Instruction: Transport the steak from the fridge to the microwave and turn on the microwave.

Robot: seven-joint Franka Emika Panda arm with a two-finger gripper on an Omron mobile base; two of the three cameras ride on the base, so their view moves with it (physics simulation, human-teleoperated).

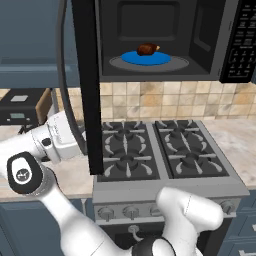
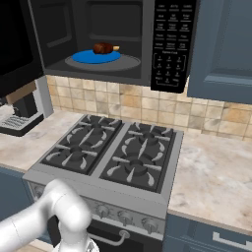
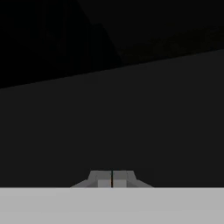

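Note:
The microwave (image 1: 165,40) hangs above the stove with its black door (image 1: 90,85) swung wide open to the left. Inside, the steak (image 1: 147,49) lies on a blue plate (image 1: 146,58) on the round glass turntable; the right base view shows the steak (image 2: 103,48) too, with the button panel (image 2: 170,44) to its right. My arm reaches in from the left, its wrist (image 1: 55,135) against the outer side of the door. In the hand view my gripper (image 3: 112,179) is shut and empty, facing a dark flat surface at close range. The fridge is out of view.
A gas stove (image 1: 160,150) with black grates sits below the microwave. A dark coffee machine (image 2: 22,115) stands on the counter to the left, and bare marble counter (image 2: 211,167) lies to the right. Blue cupboards (image 2: 221,44) flank the microwave.

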